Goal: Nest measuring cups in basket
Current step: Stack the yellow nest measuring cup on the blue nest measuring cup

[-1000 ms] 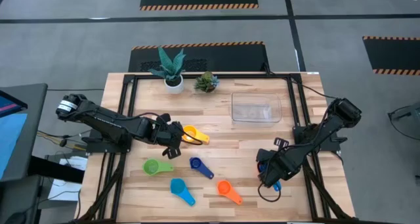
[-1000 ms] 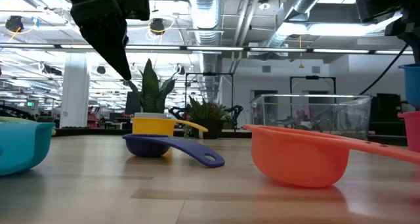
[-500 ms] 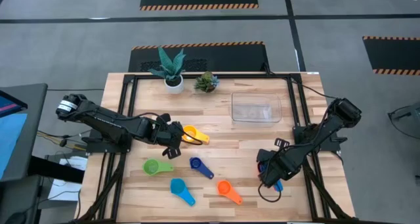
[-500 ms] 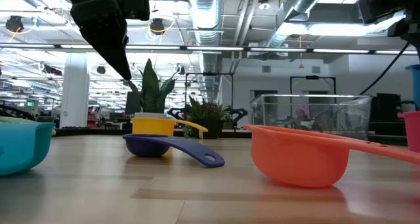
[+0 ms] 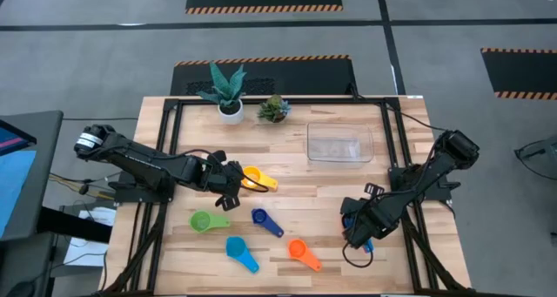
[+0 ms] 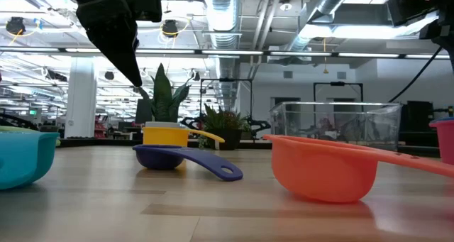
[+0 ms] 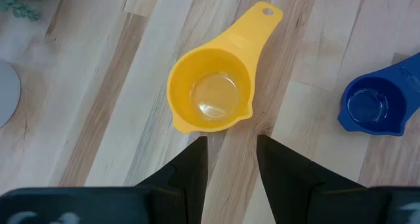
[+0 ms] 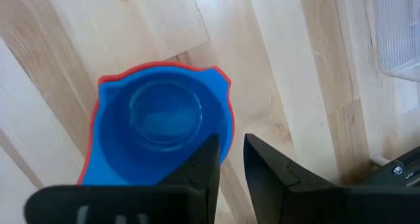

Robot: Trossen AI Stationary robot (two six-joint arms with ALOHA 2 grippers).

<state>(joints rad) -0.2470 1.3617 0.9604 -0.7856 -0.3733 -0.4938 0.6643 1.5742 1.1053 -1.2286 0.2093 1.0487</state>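
Observation:
Five measuring cups lie loose on the table: yellow (image 5: 252, 175), green (image 5: 203, 220), dark blue (image 5: 261, 217), light blue (image 5: 235, 246) and orange (image 5: 298, 248). My left gripper (image 7: 230, 161) hangs open above the wood, just near of the yellow cup (image 7: 210, 92). Toward the table's right, a blue cup (image 8: 161, 125) sits nested inside a red cup (image 8: 98, 86) on the table. My right gripper (image 8: 231, 161) is above them, pointing down with a narrow gap, and its fingertips are over the cups' rim. The clear basket (image 5: 339, 144) stands at the far right.
Two potted plants (image 5: 228, 92) (image 5: 274, 110) stand at the table's far edge, left of the basket. Bare wood lies between the loose cups and the nested pair.
In the low view, the blue cup that hung above the red cup at the right edge has sunk. It no longer shows above the red cup's rim. Both arms have kept still.

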